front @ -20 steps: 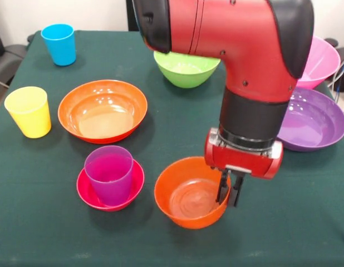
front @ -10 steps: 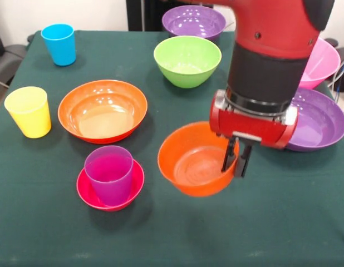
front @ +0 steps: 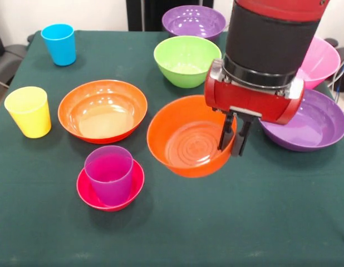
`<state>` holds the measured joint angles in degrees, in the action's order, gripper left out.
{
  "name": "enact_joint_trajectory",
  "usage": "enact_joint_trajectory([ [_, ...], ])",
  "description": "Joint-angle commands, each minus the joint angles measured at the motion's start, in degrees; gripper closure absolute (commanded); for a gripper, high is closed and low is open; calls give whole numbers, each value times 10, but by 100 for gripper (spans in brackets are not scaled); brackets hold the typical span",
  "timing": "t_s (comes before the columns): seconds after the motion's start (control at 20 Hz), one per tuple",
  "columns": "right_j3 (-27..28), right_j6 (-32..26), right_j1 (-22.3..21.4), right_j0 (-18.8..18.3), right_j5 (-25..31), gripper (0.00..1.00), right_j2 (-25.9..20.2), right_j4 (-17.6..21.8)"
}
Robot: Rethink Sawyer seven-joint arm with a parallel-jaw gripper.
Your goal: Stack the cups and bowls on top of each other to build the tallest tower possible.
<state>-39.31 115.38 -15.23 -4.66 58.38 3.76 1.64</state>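
- The hand (front: 232,137) hangs from the red and black arm (front: 266,39) over the middle of the bench (front: 177,233); its two dark fingers (front: 225,133) are pinched on the right-hand rim of the small orange bowl (front: 186,139), one finger inside the wall, one outside
- The small orange bowl is upright, mouth up, tilted a little; whether it is clear of the bench I cannot tell for sure, though it looks lifted
- To its left lies the wide orange bowl (front: 102,110), apart from it, flat on the bench
- Below that, the purple cup (front: 109,173) stands upright inside the red bowl (front: 127,192); this pair is the only stack on show
- The yellow cup (front: 28,111) stands alone near the left edge; the blue cup (front: 59,43) stands at the top left corner
- The green bowl (front: 186,60) sits behind the hand's bowl; a purple bowl (front: 191,21) is beyond it at the far edge
- On the right, a wider purple bowl (front: 314,125) is partly hidden by the arm; the pink bowl (front: 322,61) is just behind it, tilted, whether touching I cannot tell
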Motion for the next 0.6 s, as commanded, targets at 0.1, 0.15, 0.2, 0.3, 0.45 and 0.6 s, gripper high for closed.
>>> enact_joint_trajectory([
  [0.1, 59, -115, 16, -19, 98, 100, -64, 10],
  [0.15, 63, -117, 19, -21, 99, 100, -66, 10],
  [0.2, 68, -120, 23, -23, 100, 100, -67, 11],
  [0.3, 72, -128, 29, -29, 99, 100, -71, 11],
  [0.45, 72, -141, 32, -36, 99, 100, -75, 11],
  [0.6, 65, -156, 28, -44, 96, 100, -79, 10],
])
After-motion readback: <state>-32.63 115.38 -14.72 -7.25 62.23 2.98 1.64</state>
